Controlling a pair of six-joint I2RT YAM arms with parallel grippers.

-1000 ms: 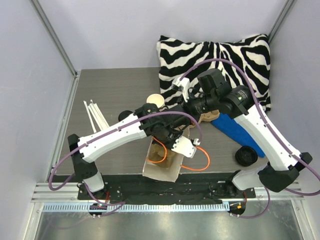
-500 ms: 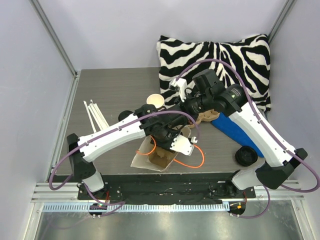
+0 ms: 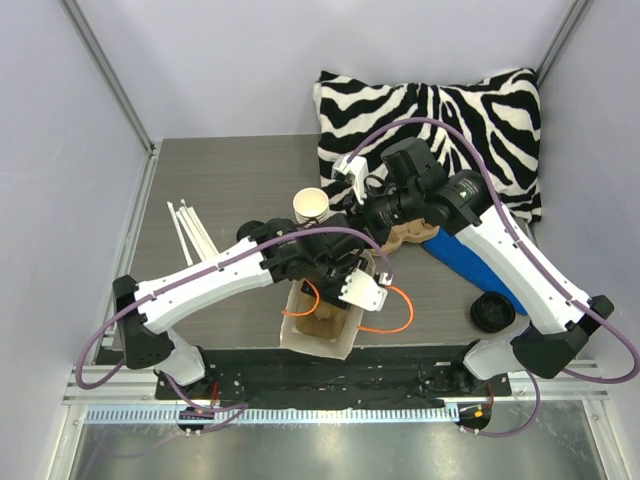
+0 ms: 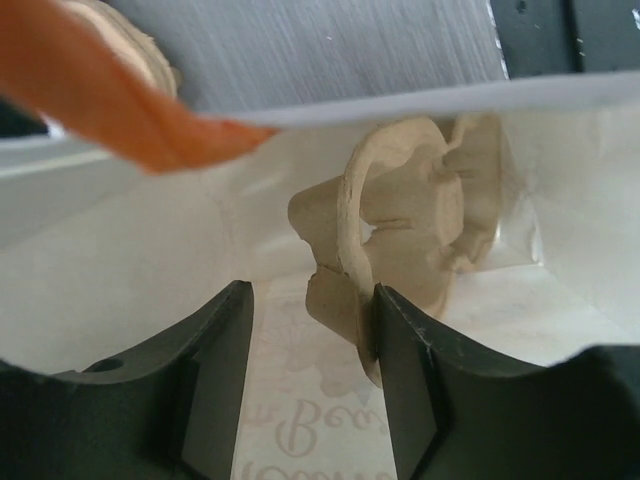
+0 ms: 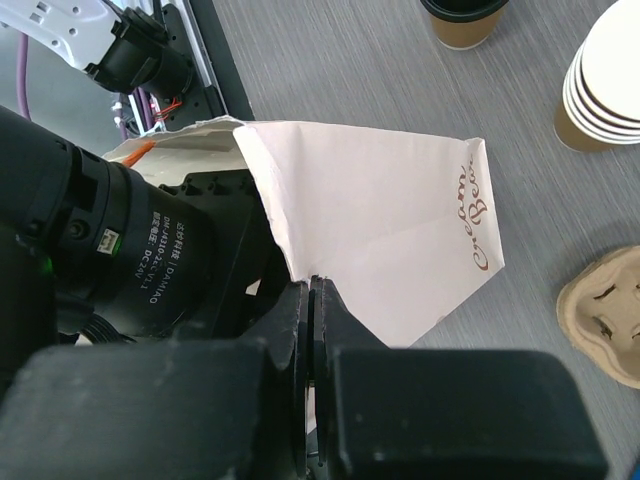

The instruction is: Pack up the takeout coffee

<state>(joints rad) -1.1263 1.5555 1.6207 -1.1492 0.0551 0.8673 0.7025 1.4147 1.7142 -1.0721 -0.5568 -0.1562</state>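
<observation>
- Since a second ago the left gripper has opened inside the paper bag, apparently releasing the pulp carrier standing on edge there.
- Probably to keep the mouth wide, the right gripper is clamped on the bag's rim.
- Outside, the takeout coffee waits on the surface near the stacked cups, unpacked.
- Grey wood-grain table, zebra pillow at its far right corner, pale walls.

paper bag: white matt paper, smooth, lightly creased
bag handle: orange, smooth; its material cannot be told
cup carrier: moulded pulp, rough and matt
table: grey wood grain, matt
pillow: zebra-printed cloth
takeout coffee: brown paper, capped with black plastic
</observation>
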